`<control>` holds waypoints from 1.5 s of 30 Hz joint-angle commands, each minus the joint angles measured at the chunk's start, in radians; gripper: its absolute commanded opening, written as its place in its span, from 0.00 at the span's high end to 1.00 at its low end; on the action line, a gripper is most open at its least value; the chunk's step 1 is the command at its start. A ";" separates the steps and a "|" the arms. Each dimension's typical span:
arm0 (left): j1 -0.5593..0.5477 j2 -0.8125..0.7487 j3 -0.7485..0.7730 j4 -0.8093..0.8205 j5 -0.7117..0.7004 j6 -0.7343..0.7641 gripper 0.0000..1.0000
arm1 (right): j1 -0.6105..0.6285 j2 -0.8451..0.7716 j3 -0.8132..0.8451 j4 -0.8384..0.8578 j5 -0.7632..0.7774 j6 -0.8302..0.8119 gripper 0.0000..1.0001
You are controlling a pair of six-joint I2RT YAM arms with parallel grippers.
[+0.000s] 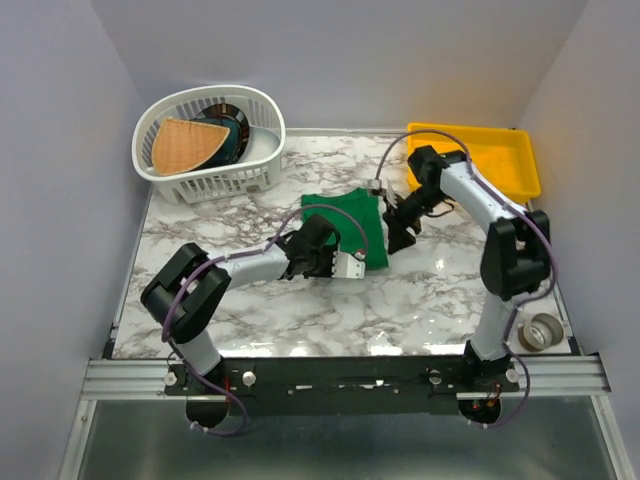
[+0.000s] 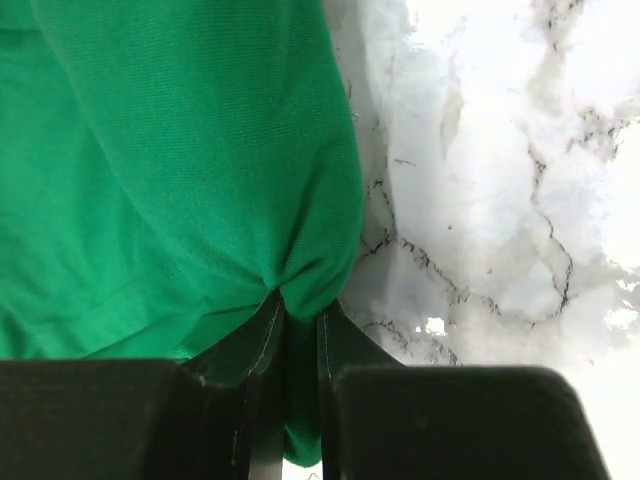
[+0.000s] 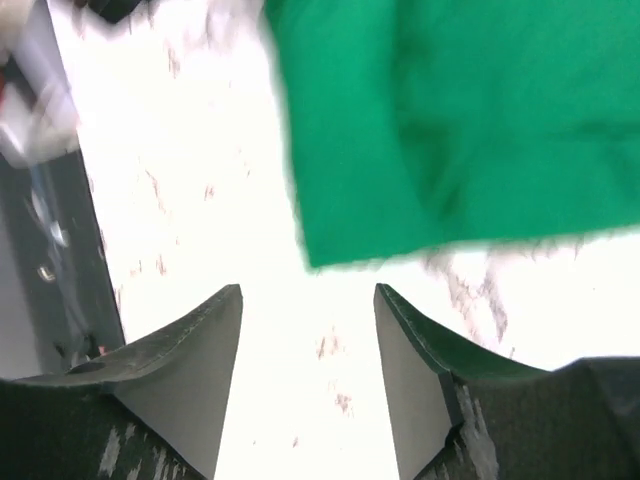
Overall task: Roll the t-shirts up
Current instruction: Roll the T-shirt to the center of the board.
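Left gripper [image 2: 297,312] clamped on the bunched edge of the green t-shirt [image 1: 348,222].
Right gripper [image 3: 308,300] apart and empty over the surface [image 1: 300,310] (only the wrist views show this).

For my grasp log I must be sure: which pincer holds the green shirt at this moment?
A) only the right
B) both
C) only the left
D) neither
C: in the left wrist view the left pincer is shut on a bunched fold of the shirt, while the right pincer stands open and empty, short of the shirt's corner.
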 commanded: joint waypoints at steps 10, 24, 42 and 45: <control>0.157 0.208 0.311 -0.602 0.395 0.033 0.91 | 0.053 -0.741 -0.899 1.117 0.083 -0.086 0.26; 0.179 0.263 0.410 -0.707 0.447 0.028 0.88 | 0.210 -0.634 -0.939 1.199 0.060 -0.232 0.23; 0.240 0.295 0.473 -0.772 0.524 0.048 0.87 | 0.354 -0.452 -0.921 1.270 0.337 -0.149 0.23; 0.243 0.297 0.473 -0.783 0.533 0.060 0.87 | 0.371 -0.412 -0.926 1.331 0.440 -0.141 0.28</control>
